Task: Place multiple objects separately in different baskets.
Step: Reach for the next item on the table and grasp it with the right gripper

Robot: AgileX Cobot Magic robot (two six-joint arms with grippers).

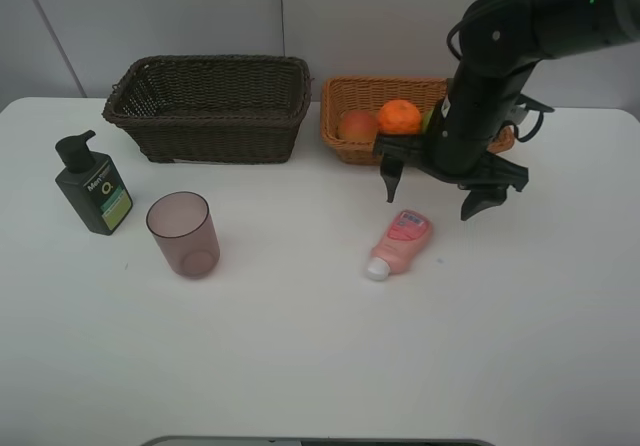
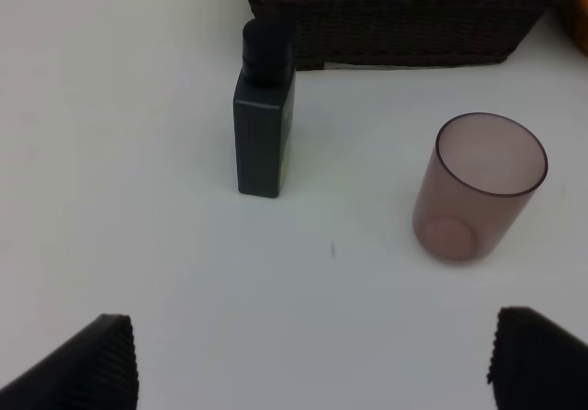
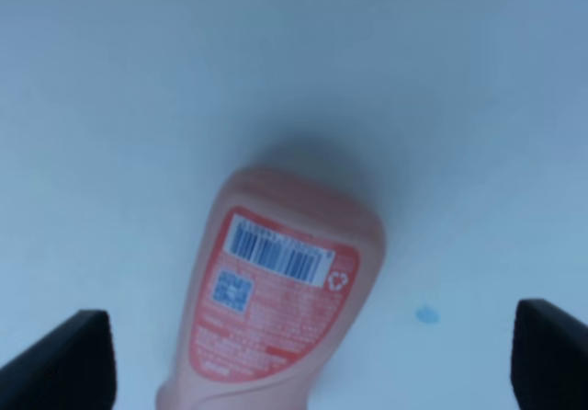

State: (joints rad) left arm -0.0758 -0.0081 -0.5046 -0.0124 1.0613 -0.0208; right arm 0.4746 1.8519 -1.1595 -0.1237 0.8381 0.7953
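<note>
Pending: pink tube (image 1: 399,238) on bench (image 1: 300,366); we hang our right jaws wide and empty over it, left jaws likewise released; next, we judge, descend and clench across its body.

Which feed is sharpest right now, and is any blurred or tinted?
Exterior high view: sharp, evenly lit, with only faint shadows by the translucent mauve plastic cup. Left wrist view: slightly soft; the dark green rectangular pump bottle has no readable label. Right wrist view: bluish cast; the pink plastic squeeze tube is close and blurry, with a dark shadow.
</note>
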